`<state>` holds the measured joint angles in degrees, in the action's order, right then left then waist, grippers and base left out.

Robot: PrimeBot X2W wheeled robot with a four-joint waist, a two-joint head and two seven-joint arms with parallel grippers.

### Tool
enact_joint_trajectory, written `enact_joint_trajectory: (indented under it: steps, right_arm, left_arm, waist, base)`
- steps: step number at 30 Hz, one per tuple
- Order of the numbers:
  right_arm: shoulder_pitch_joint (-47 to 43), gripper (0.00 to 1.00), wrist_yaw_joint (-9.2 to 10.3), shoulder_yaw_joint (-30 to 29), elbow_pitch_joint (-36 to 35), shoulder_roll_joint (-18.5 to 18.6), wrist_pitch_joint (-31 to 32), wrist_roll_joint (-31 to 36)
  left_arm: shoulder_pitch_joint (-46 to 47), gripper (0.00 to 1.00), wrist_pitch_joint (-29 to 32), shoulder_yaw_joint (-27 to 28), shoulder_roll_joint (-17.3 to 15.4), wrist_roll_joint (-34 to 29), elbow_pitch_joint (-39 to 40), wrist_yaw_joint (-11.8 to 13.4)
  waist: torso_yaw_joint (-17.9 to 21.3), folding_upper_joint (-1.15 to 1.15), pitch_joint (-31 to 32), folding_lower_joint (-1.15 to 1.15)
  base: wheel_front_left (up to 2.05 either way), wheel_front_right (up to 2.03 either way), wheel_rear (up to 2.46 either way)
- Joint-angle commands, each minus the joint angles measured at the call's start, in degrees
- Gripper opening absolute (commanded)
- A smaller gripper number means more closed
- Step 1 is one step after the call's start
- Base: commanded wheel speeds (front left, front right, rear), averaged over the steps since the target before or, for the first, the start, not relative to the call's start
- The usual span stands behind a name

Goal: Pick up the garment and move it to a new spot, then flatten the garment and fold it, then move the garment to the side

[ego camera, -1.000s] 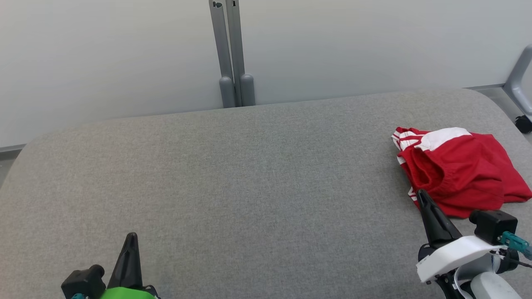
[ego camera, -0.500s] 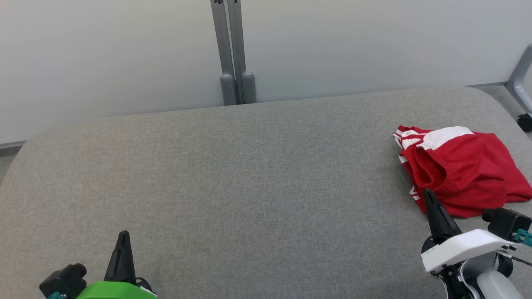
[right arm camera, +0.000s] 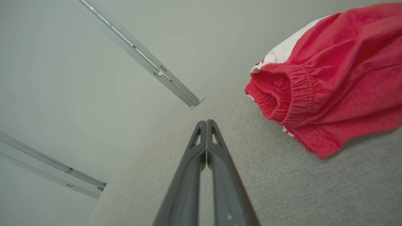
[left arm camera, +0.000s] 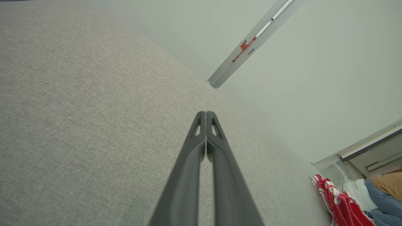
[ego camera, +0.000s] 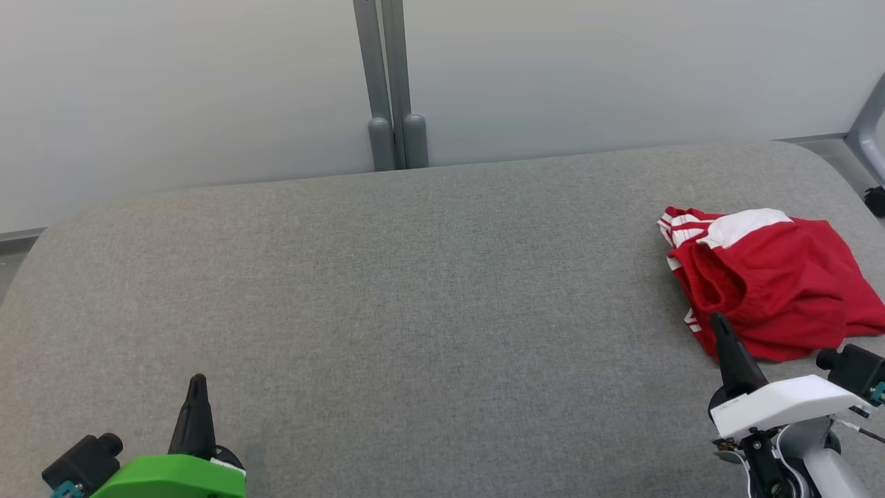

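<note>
So: left gripper (ego camera: 197,380) closed, empty, low left over the grey padded top (ego camera: 415,277). Right gripper (ego camera: 717,319) closed too, tip just beside the red-and-white shorts (ego camera: 781,283) at far right, which are bunched or roughly folded, can't tell: pre-pick or already set aside. Any grasp: open first, take the waistband (right arm camera: 298,91).

The left fingers (ego camera: 198,395) have drifted leftwards and the right fingers (ego camera: 724,335) rightwards beside the shorts (ego camera: 781,277). The camera has shifted slightly.

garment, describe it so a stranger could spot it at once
Take the wide grey fabric-covered surface and go to its right end. The garment lies bunched there, just beyond the right gripper. It is bright red with white stripes against plain grey.
</note>
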<state>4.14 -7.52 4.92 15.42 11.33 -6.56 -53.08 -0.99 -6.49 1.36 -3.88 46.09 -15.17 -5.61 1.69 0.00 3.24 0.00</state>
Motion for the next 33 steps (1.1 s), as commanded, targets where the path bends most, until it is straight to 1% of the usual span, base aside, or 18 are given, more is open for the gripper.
enact_joint_trajectory:
  steps: [1, 19, 33]
  right_arm:
    - [1.72, 0.00, 0.02, -0.73, -0.92, 0.00, 0.47, -1.61]
    - [1.92, 0.00, 0.02, -3.70, -1.13, -2.26, 3.91, -11.76]
    - [2.07, 0.00, 0.02, -5.66, -1.25, -3.83, 6.23, -18.57]
  left_arm:
    - [2.05, 0.00, 0.46, 0.38, -0.01, 1.69, 0.89, -0.45]
    - [3.65, 0.00, 3.89, 1.73, 0.21, 13.80, 1.02, -0.87]
    - [4.69, 0.00, 6.18, 2.64, 0.38, 21.73, 1.12, -1.11]
  waist:
    - [-0.03, 0.00, -0.05, 0.00]
    - [-0.36, 0.00, -0.72, 0.00]
    - [-0.62, 0.00, -1.24, 0.00]
  base:
    - [0.00, 0.00, 0.00]
    - [0.00, 0.00, 0.00]
    - [0.00, 0.00, 0.00]
